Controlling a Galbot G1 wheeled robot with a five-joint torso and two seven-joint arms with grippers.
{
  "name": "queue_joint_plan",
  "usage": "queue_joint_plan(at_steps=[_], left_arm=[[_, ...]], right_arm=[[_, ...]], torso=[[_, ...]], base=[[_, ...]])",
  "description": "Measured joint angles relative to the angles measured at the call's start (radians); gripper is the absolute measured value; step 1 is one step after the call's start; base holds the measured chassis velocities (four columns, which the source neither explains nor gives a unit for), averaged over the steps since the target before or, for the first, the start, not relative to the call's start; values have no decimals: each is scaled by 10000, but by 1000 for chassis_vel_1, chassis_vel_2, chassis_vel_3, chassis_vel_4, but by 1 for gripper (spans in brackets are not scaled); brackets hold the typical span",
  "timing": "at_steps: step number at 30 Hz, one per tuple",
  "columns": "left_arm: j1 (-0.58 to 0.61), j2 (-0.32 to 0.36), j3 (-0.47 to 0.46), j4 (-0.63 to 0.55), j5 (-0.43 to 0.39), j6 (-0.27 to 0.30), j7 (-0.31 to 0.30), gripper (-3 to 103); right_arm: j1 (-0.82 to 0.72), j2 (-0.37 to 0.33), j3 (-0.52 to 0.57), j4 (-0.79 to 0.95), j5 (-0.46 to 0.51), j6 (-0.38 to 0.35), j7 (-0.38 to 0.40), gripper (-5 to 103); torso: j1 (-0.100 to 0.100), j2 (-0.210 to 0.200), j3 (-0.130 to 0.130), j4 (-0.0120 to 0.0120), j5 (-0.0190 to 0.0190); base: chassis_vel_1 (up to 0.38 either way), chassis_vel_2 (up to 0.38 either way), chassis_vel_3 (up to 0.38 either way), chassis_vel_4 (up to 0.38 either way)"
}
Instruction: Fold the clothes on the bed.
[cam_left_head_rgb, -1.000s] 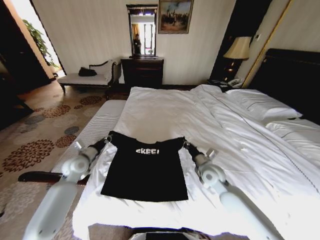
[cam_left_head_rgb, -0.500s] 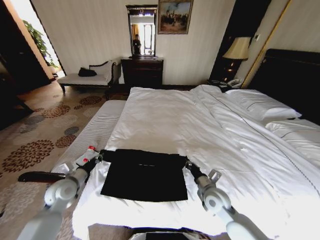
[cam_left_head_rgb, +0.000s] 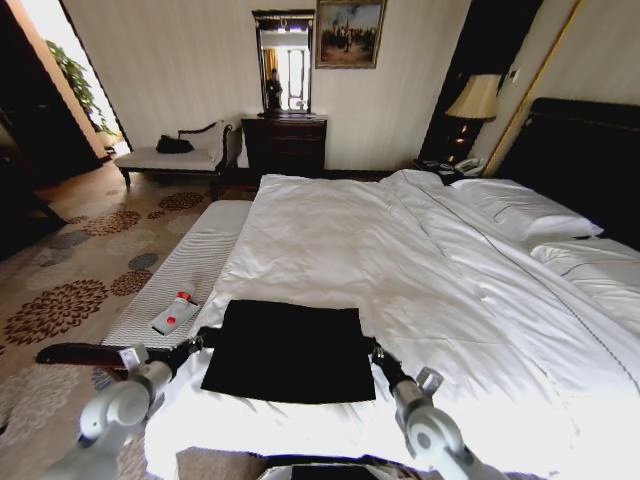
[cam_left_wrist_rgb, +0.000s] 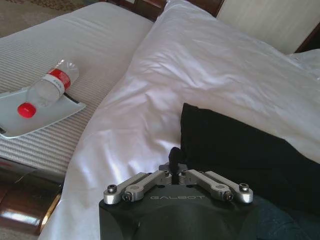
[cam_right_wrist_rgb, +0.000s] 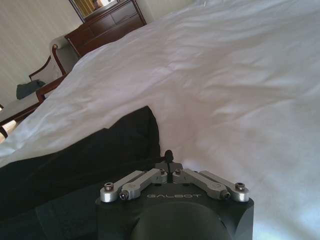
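Note:
The clothes, one black T-shirt (cam_left_head_rgb: 290, 350), lie doubled over as a plain rectangle near the foot of the bed (cam_left_head_rgb: 330, 225), with no lettering showing. My left gripper (cam_left_head_rgb: 203, 338) is at the shirt's left edge and my right gripper (cam_left_head_rgb: 371, 349) at its right edge, both low over the white sheet. In the left wrist view the left gripper (cam_left_wrist_rgb: 174, 155) is shut, its tip against the edge of the black fabric (cam_left_wrist_rgb: 240, 150). In the right wrist view the right gripper (cam_right_wrist_rgb: 167, 155) is shut at the shirt's (cam_right_wrist_rgb: 90, 160) corner.
A striped bench (cam_left_head_rgb: 195, 255) runs along the bed's left side, with a clear bottle (cam_left_head_rgb: 180, 303) on a small white tray (cam_left_wrist_rgb: 30, 125). A cream chaise (cam_left_head_rgb: 170, 155) and dark dresser (cam_left_head_rgb: 285, 140) stand at the far wall. Pillows (cam_left_head_rgb: 530, 210) lie at the far right.
Both grippers drew back toward me, bringing the shirt's upper part over its lower part. The lettering is now folded under. The bottle came into view as the left arm withdrew.

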Motion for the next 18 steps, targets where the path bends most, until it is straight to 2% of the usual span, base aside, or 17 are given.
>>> queue_joint_plan(at_steps=[8, 11, 12, 13, 14, 15, 17, 18], left_arm=[[74, -142, -9, 17, 123, -14, 49, 1], [87, -234, -15, -19, 178, -160, 69, -2], [134, -273, -86, -135, 184, -205, 68, -2], [134, -273, -86, -135, 184, -205, 68, -2], [205, -319, -219, -312, 187, -268, 93, 3], [274, -364, -360, -490, 178, -323, 136, 8], [457, -521, -987, -1204, -107, -486, 300, 19], [457, -521, -987, -1204, -107, -486, 300, 19]], right_arm=[[-85, 170, 4, 66, -242, 17, 21, 0], [-192, 345, -89, 121, -871, 17, 164, -2], [-311, 389, -105, 238, -1154, 27, 169, 3], [-311, 389, -105, 238, -1154, 27, 169, 3], [-454, 419, -106, 417, -1417, 55, 169, 8], [-585, 442, -98, 602, -1602, 99, 167, 8], [-967, 525, 93, 1287, -2072, 264, 151, 19], [-967, 525, 93, 1287, -2072, 264, 151, 19]], torso=[[0, 0, 0, 1, 0], [1, -1, 1, 1, -1], [2, -1, 1, 1, -2], [2, -1, 1, 1, -2], [2, -1, 1, 0, -1], [2, -1, 1, 0, 0], [1, 0, 0, 3, 0], [1, 0, 0, 3, 0]], base=[[0, 0, 0, 0], [0, 0, 0, 0], [0, 0, 0, 0], [0, 0, 0, 0], [0, 0, 0, 0], [0, 0, 0, 0], [0, 0, 0, 0], [0, 0, 0, 0]])
